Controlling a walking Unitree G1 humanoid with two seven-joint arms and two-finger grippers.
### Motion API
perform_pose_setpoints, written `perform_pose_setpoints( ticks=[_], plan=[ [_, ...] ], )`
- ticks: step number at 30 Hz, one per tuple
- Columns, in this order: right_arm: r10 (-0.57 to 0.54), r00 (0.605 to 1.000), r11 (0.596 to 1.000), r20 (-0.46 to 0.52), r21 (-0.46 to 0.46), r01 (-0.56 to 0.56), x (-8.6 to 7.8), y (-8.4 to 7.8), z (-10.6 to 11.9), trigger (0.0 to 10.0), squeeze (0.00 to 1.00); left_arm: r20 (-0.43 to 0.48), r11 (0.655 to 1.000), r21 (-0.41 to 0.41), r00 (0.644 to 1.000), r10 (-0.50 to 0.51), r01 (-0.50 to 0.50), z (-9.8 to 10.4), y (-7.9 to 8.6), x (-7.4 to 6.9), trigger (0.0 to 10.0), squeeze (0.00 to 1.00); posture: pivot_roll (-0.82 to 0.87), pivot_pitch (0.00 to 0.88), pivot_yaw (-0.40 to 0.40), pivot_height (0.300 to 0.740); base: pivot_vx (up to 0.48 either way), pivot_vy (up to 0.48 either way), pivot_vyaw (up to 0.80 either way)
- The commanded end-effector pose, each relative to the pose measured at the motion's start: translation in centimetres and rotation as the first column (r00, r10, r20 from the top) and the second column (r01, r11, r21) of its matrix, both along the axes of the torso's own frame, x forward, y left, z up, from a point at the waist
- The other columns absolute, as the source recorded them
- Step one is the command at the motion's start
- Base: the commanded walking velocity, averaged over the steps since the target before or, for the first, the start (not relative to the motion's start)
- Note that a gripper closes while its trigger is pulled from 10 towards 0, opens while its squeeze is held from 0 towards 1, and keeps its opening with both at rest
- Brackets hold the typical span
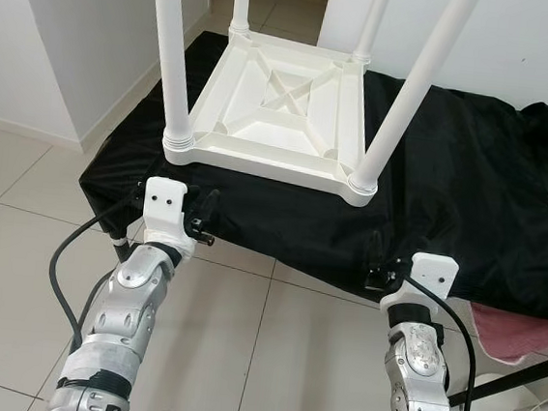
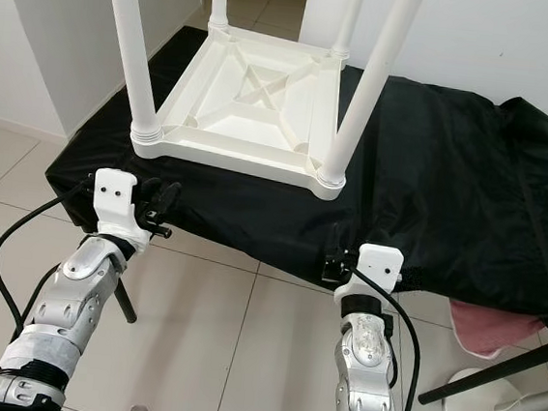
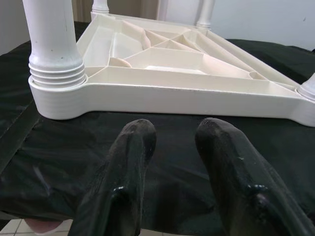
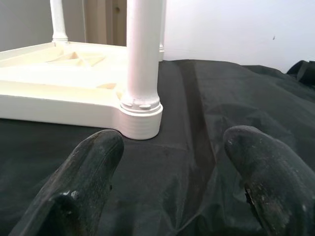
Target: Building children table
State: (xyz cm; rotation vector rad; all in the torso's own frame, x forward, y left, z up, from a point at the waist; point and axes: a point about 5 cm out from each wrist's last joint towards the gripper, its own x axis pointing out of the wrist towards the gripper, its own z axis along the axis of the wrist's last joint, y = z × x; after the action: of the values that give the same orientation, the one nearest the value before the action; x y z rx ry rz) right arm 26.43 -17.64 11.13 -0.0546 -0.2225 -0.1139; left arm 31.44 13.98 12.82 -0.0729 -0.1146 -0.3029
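Upside down on the black-draped desk (image 1: 451, 184) lies the ribbed white plastic children's table (image 1: 281, 109), round legs upright. Near its front edge, left tool (image 3: 174, 140) slightly parted, right tool (image 4: 172, 152) wide, both empty.

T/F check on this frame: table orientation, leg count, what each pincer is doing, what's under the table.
1. The white table lies upside down, legs pointing up. True.
2. Only two legs are fitted. False: a leg stands at each of the four corners.
3. The left pincer grips the near left leg. False: it is open, short of the table's edge, holding nothing.
4. The right pincer is open and empty, facing the near right leg. True.
5. The table rests on a black cloth. True.
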Motion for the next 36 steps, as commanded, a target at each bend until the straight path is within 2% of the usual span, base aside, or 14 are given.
perform_pose_setpoints(
  ticks=[1, 7, 15, 19, 25, 36],
  plan=[
    [0.018, 1.0, 1.0, 0.001, -0.016, -0.018, 0.1, 0.0, 0.2, 10.0, 0.0, 0.019, 1.0, 0.005, 1.0, 0.018, -0.018, 0.2, -0.1, -0.1, 10.0, 0.0, -0.06, 0.0, -0.079, 0.74, 0.0, 0.0, 0.0],
    [0.014, 1.0, 1.0, 0.012, 0.0, -0.014, 0.5, 0.0, 0.2, 10.0, 0.0, 0.038, 1.0, 0.007, 0.999, 0.024, -0.024, 1.0, -0.4, 0.2, 10.0, 0.0, -0.04, 0.0, -0.056, 0.74, 0.0, 0.0, 0.0],
    [0.02, 1.0, 1.0, 0.016, 0.009, -0.02, 0.6, 0.5, 0.2, 10.0, 0.0, 0.04, 1.0, 0.021, 0.999, 0.023, -0.024, 1.1, -0.4, 0.1, 10.0, 0.0, -0.04, 0.0, -0.05, 0.74, 0.0, 0.0, 0.0],
    [0.032, 0.999, 0.999, 0.018, 0.008, -0.032, 0.7, 0.7, 0.3, 10.0, 0.0, 0.081, 0.999, 0.03, 0.997, 0.011, -0.014, 1.6, -0.4, -0.1, 10.0, 0.0, -0.05, 0.0, -0.039, 0.74, 0.0, 0.0, 0.0],
    [0.044, 0.999, 0.999, 0.023, 0.013, -0.045, 0.9, 1.0, 0.5, 10.0, 0.0, 0.051, 0.999, 0.048, 0.999, 0.007, -0.009, 1.2, -0.2, 0.0, 10.0, 0.0, -0.04, 0.0, -0.036, 0.74, 0.0, 0.0, 0.0],
    [0.081, 0.996, 0.996, 0.025, 0.029, -0.081, 1.2, 1.9, 0.5, 10.0, 0.0, 0.056, 0.999, 0.034, 0.998, 0.006, -0.008, 1.5, 0.0, 0.0, 10.0, 0.0, -0.01, 0.0, -0.05, 0.74, 0.0, 0.0, 0.0]
  ],
)
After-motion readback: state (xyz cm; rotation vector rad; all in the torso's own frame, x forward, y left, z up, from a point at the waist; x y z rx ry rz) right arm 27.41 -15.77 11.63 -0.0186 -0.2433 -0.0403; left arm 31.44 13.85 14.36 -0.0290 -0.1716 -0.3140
